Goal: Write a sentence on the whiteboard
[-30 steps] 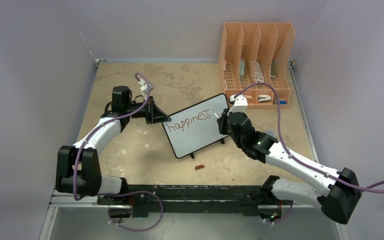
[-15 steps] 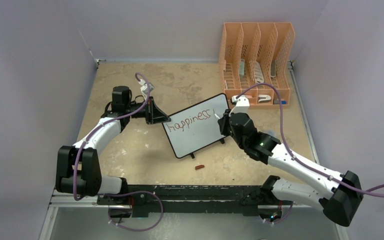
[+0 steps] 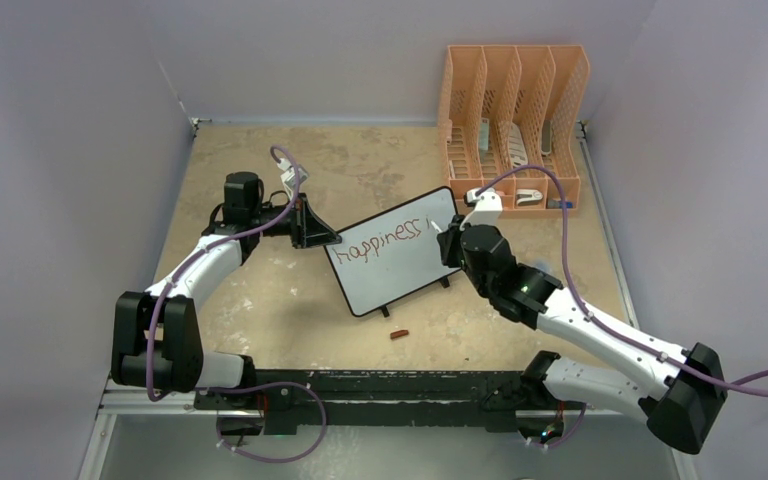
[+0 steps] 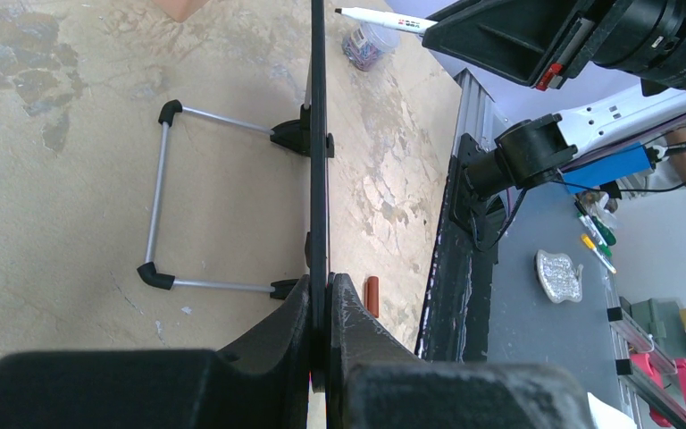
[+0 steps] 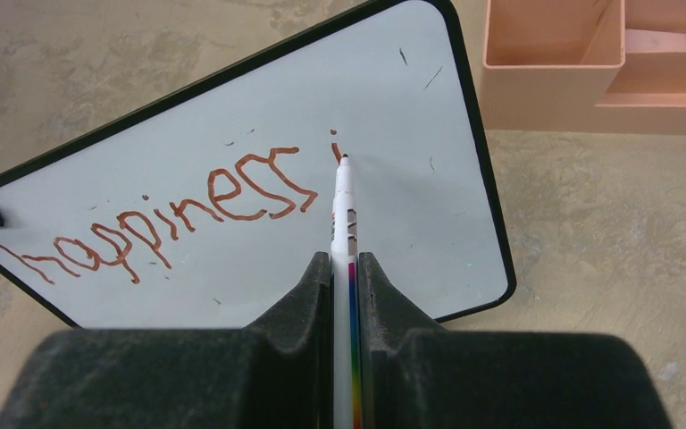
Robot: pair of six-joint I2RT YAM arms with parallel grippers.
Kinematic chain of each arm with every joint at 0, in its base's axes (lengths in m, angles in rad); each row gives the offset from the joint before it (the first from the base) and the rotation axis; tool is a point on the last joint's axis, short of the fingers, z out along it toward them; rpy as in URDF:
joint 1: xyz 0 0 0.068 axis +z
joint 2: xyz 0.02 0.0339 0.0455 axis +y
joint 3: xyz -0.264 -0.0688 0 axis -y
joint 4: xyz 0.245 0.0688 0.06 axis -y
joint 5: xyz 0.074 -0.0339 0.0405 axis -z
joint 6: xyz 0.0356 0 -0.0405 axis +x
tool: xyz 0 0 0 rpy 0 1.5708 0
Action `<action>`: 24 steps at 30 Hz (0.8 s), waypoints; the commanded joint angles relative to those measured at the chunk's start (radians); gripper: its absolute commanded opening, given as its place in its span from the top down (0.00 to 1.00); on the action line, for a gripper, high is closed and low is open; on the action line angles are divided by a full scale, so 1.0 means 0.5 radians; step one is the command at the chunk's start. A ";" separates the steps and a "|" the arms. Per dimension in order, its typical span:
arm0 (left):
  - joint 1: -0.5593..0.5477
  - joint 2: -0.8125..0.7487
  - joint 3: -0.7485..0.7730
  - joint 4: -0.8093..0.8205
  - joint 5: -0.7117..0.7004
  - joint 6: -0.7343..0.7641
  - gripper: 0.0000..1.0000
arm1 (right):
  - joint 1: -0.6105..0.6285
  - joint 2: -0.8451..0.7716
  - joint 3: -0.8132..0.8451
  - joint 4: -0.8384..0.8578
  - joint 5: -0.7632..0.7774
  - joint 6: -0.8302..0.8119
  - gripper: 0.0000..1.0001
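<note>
The tan counter (image 3: 380, 170) carries the whiteboard (image 3: 397, 272) at its middle: white, black-framed, round-cornered, propped on feet. Its red-brown sentence (image 5: 170, 210) reads "happiness i". The left tool (image 4: 322, 290) pinches the board's edge. The right tool (image 5: 345, 268) grips a marker (image 5: 343, 214), tip at the "i".

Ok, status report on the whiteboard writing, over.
Left pincer shut on the whiteboard edge. Right pincer shut on the marker, tip by a short stroke after "happiness". Small red-brown piece on the table in front, not blocking.
</note>
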 commanded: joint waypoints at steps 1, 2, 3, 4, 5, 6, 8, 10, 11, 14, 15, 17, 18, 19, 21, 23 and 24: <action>-0.038 0.038 0.004 -0.090 -0.065 0.096 1.00 | -0.007 0.006 0.028 0.132 0.079 -0.040 1.00; -0.038 0.038 0.004 -0.091 -0.065 0.094 1.00 | -0.006 0.005 0.030 0.144 0.078 -0.047 1.00; -0.038 0.039 0.006 -0.091 -0.065 0.094 1.00 | -0.006 0.008 0.031 0.149 0.081 -0.046 1.00; -0.038 0.039 0.006 -0.089 -0.062 0.093 1.00 | -0.006 0.010 0.034 0.151 0.083 -0.048 1.00; -0.038 0.039 0.005 -0.090 -0.064 0.095 1.00 | -0.006 0.016 0.034 0.154 0.085 -0.049 1.00; -0.038 0.039 0.004 -0.091 -0.065 0.095 1.00 | -0.006 0.023 0.034 0.155 0.084 -0.053 1.00; -0.038 0.039 0.005 -0.089 -0.062 0.094 1.00 | -0.006 0.035 0.034 0.160 0.078 -0.052 1.00; -0.038 0.036 0.003 -0.090 -0.064 0.094 1.00 | -0.006 0.046 0.034 0.164 0.075 -0.056 1.00; -0.038 0.037 0.004 -0.091 -0.064 0.094 1.00 | -0.006 0.050 0.034 0.167 0.071 -0.060 1.00; -0.038 0.036 0.003 -0.093 -0.063 0.094 1.00 | -0.009 0.067 0.034 0.170 0.072 -0.063 1.00; -0.038 0.036 0.002 -0.091 -0.064 0.094 1.00 | -0.009 0.073 0.034 0.166 0.072 -0.063 1.00; -0.038 0.034 0.003 -0.093 -0.062 0.095 1.00 | -0.008 0.084 0.034 0.160 0.076 -0.060 1.00; -0.038 0.033 0.001 -0.089 -0.062 0.094 1.00 | -0.009 0.092 0.037 0.152 0.080 -0.054 1.00; -0.038 0.033 0.003 -0.090 -0.062 0.096 1.00 | -0.011 0.093 0.037 0.145 0.083 -0.053 1.00; -0.038 0.033 0.002 -0.088 -0.061 0.094 1.00 | -0.009 0.096 0.044 0.121 0.080 -0.044 1.00; -0.038 0.033 0.003 -0.089 -0.061 0.094 1.00 | -0.010 0.098 0.052 0.110 0.078 -0.026 1.00; -0.038 0.032 0.001 -0.088 -0.062 0.094 1.00 | -0.009 0.098 0.056 0.059 0.078 -0.015 1.00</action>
